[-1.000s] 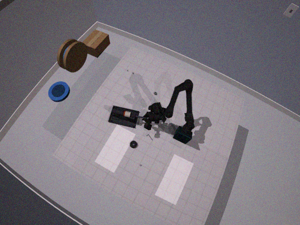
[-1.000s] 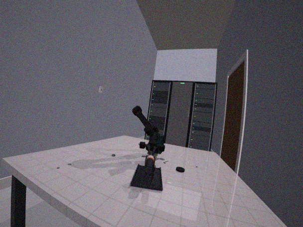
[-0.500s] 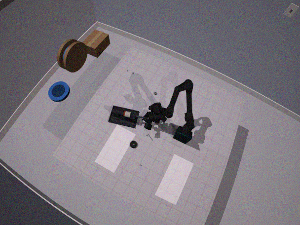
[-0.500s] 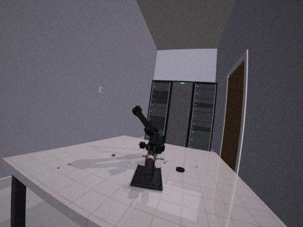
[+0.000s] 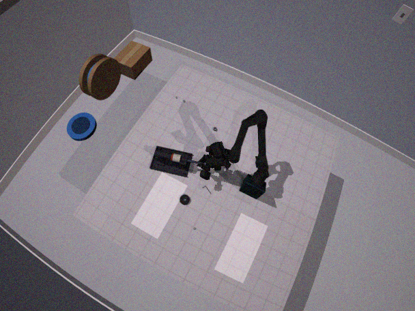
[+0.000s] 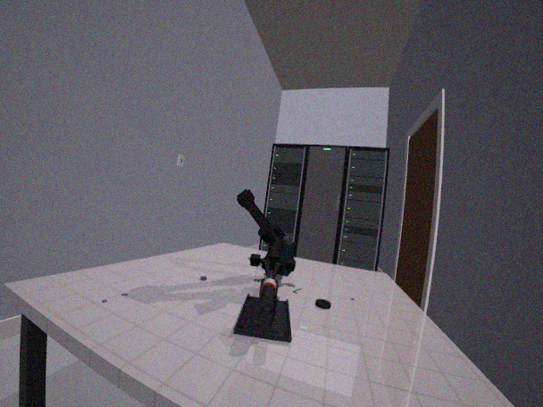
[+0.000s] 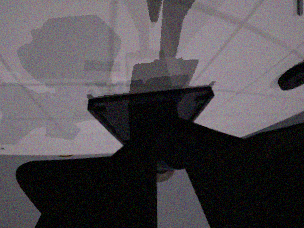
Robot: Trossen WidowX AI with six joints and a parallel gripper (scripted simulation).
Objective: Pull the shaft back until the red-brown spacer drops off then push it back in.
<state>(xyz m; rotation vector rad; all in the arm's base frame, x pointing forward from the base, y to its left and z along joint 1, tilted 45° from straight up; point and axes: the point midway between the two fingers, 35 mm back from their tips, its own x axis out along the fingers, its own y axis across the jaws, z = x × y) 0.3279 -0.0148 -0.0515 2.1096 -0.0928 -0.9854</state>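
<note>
The black fixture (image 5: 170, 172) (image 6: 250, 330) (image 7: 107, 108) stands on the table, its big dark housing block (image 5: 163, 156) (image 6: 268, 301) at the end away from the arm. The red-brown spacer (image 5: 172, 157) (image 6: 268, 288) sits up in line with the shaft beside the block. Pale spacers (image 5: 177, 157) (image 6: 269, 281) follow it toward the arm; their exact number cannot be told. The dark shaft (image 5: 192, 161) runs out to my gripper (image 5: 199, 163) (image 7: 157, 150), which is shut on its near end. The fingers hide most of the grip in the wrist view.
A black round puck (image 5: 186, 199) (image 6: 322, 303) (image 7: 292, 76) and a small bent hex key (image 5: 207, 189) lie to one side of the fixture. Small dark rings or nuts (image 5: 215, 129) (image 6: 203, 278) lie on the other side. A blue ring-shaped thing (image 5: 70, 126) and wooden objects (image 5: 136, 61) are farther away.
</note>
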